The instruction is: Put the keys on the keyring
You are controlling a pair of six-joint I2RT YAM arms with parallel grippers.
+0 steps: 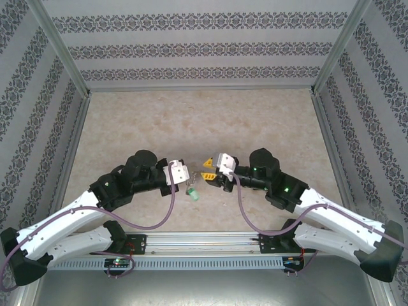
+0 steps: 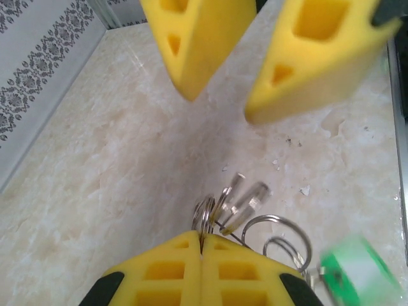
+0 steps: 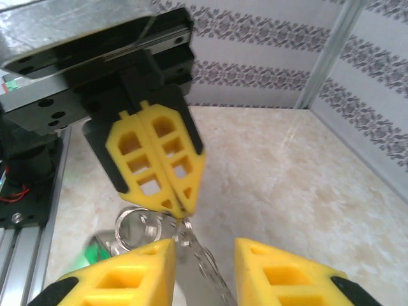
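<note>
left jaws clamped on keyring (image 2: 241, 203); right jaws part-open, empty; table (image 1: 191, 121) roomy toward walls.

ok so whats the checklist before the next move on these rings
1. Yellow left fingers shut on the small metal rings: ok
2. Yellow right fingers apart, nothing between them: ok
3. Small green tag outside the pinch: ok
4. Black-headed silver key located: cannot tell
5. Rings sit between the two sets of fingers: ok
</note>
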